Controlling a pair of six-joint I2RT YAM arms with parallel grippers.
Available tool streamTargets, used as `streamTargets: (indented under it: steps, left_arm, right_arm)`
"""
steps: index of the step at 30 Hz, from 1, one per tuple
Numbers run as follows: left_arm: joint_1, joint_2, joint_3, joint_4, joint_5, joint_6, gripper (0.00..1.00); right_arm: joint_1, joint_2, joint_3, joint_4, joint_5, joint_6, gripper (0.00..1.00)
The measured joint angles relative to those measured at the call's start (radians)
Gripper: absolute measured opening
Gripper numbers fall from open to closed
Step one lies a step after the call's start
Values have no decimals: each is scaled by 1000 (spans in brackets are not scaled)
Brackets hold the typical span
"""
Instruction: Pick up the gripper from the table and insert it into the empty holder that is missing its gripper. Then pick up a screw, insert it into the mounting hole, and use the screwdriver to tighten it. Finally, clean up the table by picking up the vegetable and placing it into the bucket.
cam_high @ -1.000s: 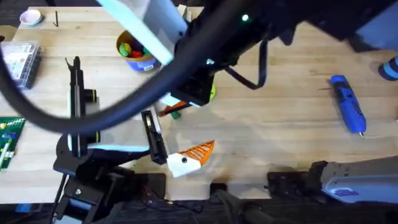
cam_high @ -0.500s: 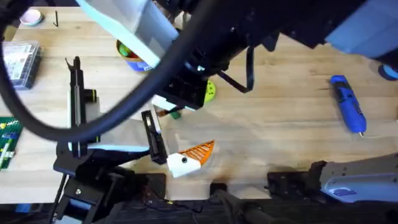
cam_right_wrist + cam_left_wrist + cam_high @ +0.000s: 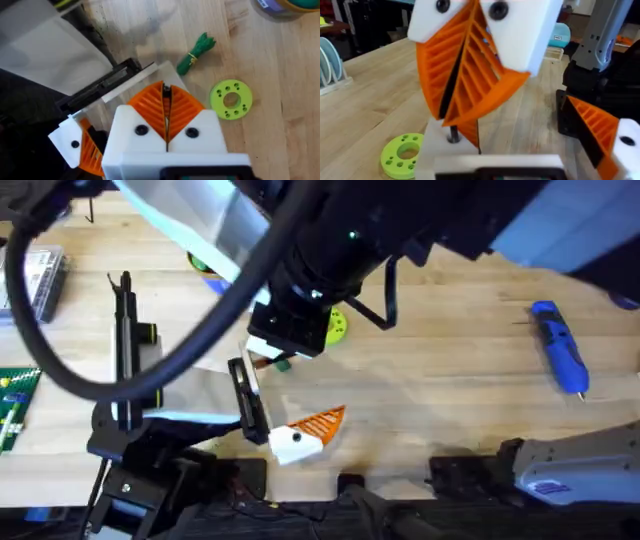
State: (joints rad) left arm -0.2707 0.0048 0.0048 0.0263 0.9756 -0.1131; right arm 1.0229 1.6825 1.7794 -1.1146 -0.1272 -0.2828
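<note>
Right gripper (image 3: 166,131) is hanging over the middle of the table (image 3: 450,380), its orange pads (image 3: 150,102) pressed together with a thin dark pin between their tips. Just beyond them the vegetable (image 3: 196,52) is lying on the wood beside a lime-green disc (image 3: 231,99). Nearer the right edge, the screwdriver (image 3: 559,346) is lying flat.

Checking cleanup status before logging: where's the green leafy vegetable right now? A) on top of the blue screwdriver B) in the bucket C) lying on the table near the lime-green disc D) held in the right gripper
C: the vegetable lies flat on the bare table, a short way from the lime-green disc, with nothing holding it.
</note>
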Motion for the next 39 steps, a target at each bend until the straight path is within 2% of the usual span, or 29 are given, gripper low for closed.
streamTargets:
  steps: [19, 39]
  left_arm:
    - [0, 0, 0, 4, -3, 1, 993]
    - [0, 0, 0, 8, -3, 1, 993]
  right_arm:
    - [4, 2, 0, -5, 46, -2, 6]
    - [4, 2, -6, 5, 16, -2, 6]
